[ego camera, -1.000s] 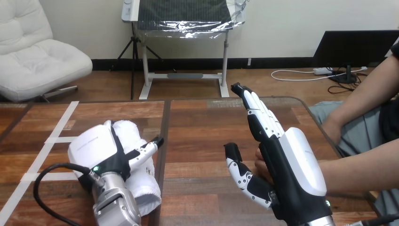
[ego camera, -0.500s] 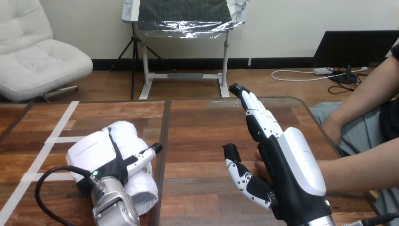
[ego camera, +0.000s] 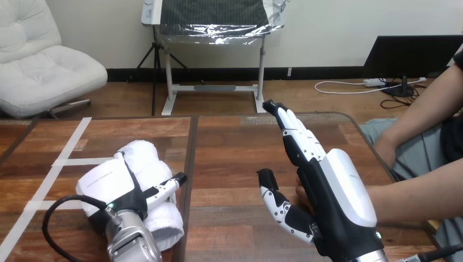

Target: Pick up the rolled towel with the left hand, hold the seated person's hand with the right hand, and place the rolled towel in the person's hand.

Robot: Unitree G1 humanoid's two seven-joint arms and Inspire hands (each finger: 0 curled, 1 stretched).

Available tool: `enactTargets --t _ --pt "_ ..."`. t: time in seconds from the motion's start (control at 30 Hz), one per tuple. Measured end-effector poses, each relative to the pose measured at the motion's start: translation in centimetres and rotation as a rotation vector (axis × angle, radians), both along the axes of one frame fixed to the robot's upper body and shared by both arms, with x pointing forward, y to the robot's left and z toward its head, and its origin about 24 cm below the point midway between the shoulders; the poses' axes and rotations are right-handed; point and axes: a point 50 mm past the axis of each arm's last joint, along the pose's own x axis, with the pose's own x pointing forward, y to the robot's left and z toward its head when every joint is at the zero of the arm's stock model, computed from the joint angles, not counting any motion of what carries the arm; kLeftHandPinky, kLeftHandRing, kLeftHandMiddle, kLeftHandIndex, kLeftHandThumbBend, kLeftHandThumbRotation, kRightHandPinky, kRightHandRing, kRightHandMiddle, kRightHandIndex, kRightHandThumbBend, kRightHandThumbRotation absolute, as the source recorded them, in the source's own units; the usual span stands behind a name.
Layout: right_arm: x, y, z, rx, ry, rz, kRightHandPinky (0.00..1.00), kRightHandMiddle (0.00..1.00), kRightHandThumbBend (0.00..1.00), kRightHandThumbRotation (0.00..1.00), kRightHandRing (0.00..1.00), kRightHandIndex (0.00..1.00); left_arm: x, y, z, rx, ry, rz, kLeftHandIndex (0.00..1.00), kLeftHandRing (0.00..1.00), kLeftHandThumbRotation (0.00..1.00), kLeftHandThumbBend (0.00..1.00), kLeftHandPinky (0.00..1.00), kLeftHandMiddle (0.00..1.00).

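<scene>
Judging by how things lie, none of the three steps is complete and the task is at an early stage.

The rolled towel [ego camera: 144,155] lies on the table [ego camera: 229,147] in the lower left of the frame, its roll running from the middle left down toward the bottom edge. The left hand [ego camera: 106,183] sits on top of it, its white back left of the roll and its thumb across the middle. The towel rests on the wood, so it is not lifted yet. The hand's back hides what lies beneath it, so I cannot tell whether it has closed on the towel.

In the lower right, the right hand [ego camera: 338,202] stands on edge, wide open. Its fingers are straight and point toward the upper centre of the frame, and its thumb is spread out to the left. It has hold of nothing. The person's hand [ego camera: 301,190] comes in from the right edge and lies just behind the right hand's palm, with only a small part showing in the gap between thumb and palm. The two are close together, but whether they touch I cannot tell, and nothing is curled round the person's hand.

What is left, then, is a firm hold on the towel and a lift, the right hand closing on the person's hand, and the towel crossing the table from left to right to be set in that hand.
</scene>
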Motion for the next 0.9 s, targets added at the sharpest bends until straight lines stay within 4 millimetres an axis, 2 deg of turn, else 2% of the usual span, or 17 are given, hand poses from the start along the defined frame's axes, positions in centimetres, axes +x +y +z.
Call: enactTargets --t 0.3,0.4,0.47,0.7,0.77,0.9 --pt "0.01 -0.01 -0.02 -0.004 0.005 0.004 1.00 1.00 0.08 0.00 1.00 0.98 -0.03 0.15 -0.42 0.043 0.036 0.005 0.92 0.85 0.98 0.97 0.79 0.91" --pt "0.01 -0.03 -0.03 -0.005 0.007 0.006 1.00 1.00 0.08 0.00 1.00 0.98 0.02 0.22 -0.43 0.063 0.050 0.000 0.90 0.79 0.99 0.97 0.74 0.86" --pt "0.02 -0.04 -0.04 -0.007 0.008 0.007 1.00 1.00 0.08 0.00 1.00 0.98 0.10 0.25 -0.42 0.079 0.057 -0.005 0.88 0.70 0.98 0.96 0.66 0.78" --pt "0.02 -0.07 -0.04 -0.009 0.010 0.008 1.00 1.00 0.08 0.00 1.00 0.98 0.52 0.41 -0.20 0.120 0.071 -0.021 0.79 0.52 0.94 0.92 0.50 0.58" --pt "0.03 -0.08 -0.04 -0.009 0.010 0.008 1.00 1.00 0.08 0.00 1.00 0.98 0.62 0.42 -0.14 0.135 0.070 -0.027 0.75 0.43 0.89 0.89 0.41 0.50" --pt "0.03 -0.09 -0.03 -0.012 0.013 0.010 1.00 1.00 0.08 0.00 1.00 0.97 0.76 0.49 0.02 0.162 0.061 -0.034 0.72 0.34 0.80 0.85 0.31 0.42"
